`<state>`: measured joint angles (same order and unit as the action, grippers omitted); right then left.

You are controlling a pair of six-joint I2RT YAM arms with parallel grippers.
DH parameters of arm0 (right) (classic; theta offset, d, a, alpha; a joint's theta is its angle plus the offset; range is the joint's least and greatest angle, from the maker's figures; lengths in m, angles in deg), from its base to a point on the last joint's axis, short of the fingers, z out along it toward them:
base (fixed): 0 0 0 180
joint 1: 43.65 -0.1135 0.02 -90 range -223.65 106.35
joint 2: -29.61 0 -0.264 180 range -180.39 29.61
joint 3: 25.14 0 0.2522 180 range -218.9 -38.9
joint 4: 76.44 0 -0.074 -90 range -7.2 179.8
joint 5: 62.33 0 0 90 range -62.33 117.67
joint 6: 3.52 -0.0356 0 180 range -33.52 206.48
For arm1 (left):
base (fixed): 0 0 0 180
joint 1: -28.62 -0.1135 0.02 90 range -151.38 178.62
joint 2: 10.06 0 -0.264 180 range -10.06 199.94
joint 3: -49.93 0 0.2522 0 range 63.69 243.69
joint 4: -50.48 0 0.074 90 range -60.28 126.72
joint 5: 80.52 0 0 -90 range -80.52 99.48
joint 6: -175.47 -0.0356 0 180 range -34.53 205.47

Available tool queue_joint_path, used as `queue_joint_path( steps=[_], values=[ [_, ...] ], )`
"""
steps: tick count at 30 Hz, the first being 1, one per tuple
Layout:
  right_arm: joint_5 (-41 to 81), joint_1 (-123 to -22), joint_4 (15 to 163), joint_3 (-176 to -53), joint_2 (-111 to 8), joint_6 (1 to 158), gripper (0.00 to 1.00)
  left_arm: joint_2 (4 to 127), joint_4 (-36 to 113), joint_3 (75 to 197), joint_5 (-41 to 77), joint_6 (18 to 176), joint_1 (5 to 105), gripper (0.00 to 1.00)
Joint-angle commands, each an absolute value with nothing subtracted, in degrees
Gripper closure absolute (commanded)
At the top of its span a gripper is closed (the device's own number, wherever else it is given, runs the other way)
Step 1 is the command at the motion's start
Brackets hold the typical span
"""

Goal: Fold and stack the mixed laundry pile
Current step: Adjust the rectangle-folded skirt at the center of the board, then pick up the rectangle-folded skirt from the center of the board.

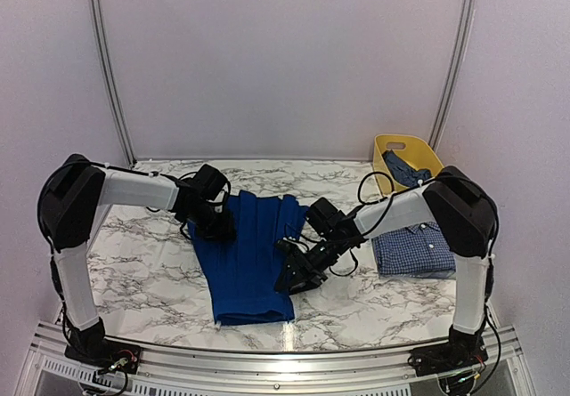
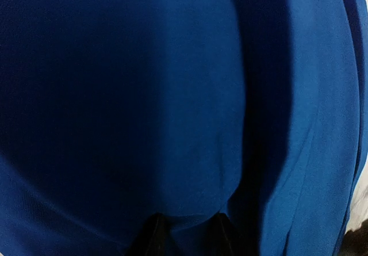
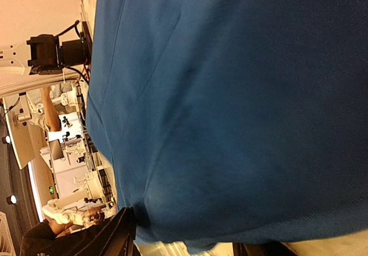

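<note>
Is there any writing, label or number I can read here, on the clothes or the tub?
None can be read. The blue garment, checked shirt and yellow tub show no text; the background room in the right wrist view is too blurred.

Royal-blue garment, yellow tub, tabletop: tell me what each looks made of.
Royal-blue garment: soft matte cloth, perhaps knit, judging by its fine texture and folds. Yellow tub: likely moulded plastic, with smooth walls and a rigid rim. Tabletop: white, grey-veined marble look, slightly glossy; possibly laminate.
</note>
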<state>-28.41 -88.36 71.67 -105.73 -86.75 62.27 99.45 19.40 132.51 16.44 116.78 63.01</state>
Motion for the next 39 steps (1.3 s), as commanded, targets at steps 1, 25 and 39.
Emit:
queue_joint_path(
  steps=[1, 25, 39],
  values=[
    [-24.89, -88.32, 68.64, -109.52, -86.20, 62.23, 0.44, 103.61, 18.02, 139.57, 16.99, 111.68, 61.23, 0.63],
    [-22.40, -91.38, 53.72, -127.35, -95.45, 75.50, 0.76, 56.87, 19.09, 107.49, -6.25, 100.31, 89.41, 0.01],
    [-21.11, -88.34, 60.72, -113.60, -97.38, 76.52, 0.95, 78.06, 18.19, 112.55, -22.62, 78.70, 109.72, 0.04]
  ],
)
